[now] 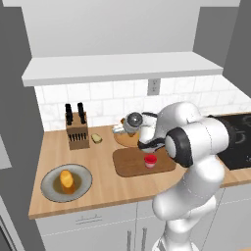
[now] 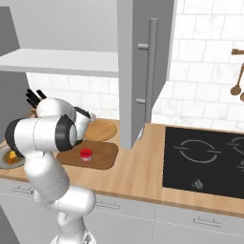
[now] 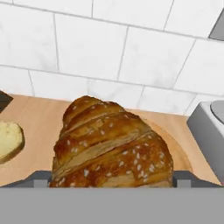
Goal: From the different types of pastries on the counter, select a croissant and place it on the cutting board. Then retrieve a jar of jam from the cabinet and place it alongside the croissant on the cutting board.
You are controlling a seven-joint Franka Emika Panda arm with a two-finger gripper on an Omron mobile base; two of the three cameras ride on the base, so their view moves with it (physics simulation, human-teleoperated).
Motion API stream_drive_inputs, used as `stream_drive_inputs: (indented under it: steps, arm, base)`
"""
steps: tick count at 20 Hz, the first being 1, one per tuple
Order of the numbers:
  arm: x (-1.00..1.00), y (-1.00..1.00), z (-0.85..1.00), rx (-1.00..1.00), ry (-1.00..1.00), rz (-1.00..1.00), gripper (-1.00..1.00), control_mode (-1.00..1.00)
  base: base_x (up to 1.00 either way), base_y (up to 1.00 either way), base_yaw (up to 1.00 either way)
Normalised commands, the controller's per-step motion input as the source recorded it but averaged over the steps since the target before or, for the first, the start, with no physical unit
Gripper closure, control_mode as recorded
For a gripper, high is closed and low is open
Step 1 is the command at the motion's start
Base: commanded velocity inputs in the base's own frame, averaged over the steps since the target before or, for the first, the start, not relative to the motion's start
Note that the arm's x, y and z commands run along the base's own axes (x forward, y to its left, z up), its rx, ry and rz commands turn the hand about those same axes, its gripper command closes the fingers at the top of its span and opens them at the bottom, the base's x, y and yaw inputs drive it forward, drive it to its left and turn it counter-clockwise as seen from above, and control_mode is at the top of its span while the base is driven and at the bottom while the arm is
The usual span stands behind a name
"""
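The croissant (image 3: pixel 111 144), dark golden-brown and seeded, sits tight between my two fingertips (image 3: pixel 42 179) in the hand view, above the round tan plate (image 3: pixel 177 151). My gripper (image 1: pixel 119 129) hangs level over that plate (image 1: pixel 126 140) at the back of the counter (image 1: pixel 98 193), shut on the croissant. Just in front lies the dark brown cutting board (image 1: pixel 130 166), with the red jar of jam (image 1: pixel 150 160) upright on its right half. The right base view shows the board (image 2: pixel 102 155) and jar (image 2: pixel 86 153) too. The white cabinet shelf (image 1: pixel 122 68) runs above.
An orange-yellow bun (image 1: pixel 67 179) rests on a grey plate (image 1: pixel 49 188) at the front left. A small pale piece (image 1: pixel 96 138) lies beside the knife block (image 1: pixel 77 132). A black cooktop (image 2: pixel 205 157) fills the right side, past a tall grey panel (image 2: pixel 138 71).
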Motion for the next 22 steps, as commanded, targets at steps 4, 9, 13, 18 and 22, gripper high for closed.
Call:
stream_drive_inputs:
  steps: [4,9,13,18,22]
  arm:
    - [-0.04,0.47,0.47,-0.01,-0.33,0.0,1.0,-1.0]
    - [-0.63,-0.04,-0.01,0.0,0.02,-0.02,1.0,-1.0]
    - [-0.83,0.15,0.74,0.0,-0.03,0.0,1.0,-1.0]
    - [-0.24,0.94,1.0,0.0,-0.16,0.0,1.0,-1.0]
    - [-0.42,0.86,1.0,0.0,-0.18,-0.04,1.0,-1.0]
  base:
    - [0.0,0.0,0.0]
    - [0.0,0.0,0.0]
    - [0.0,0.0,0.0]
    - [0.0,0.0,0.0]
    - [0.0,0.0,0.0]
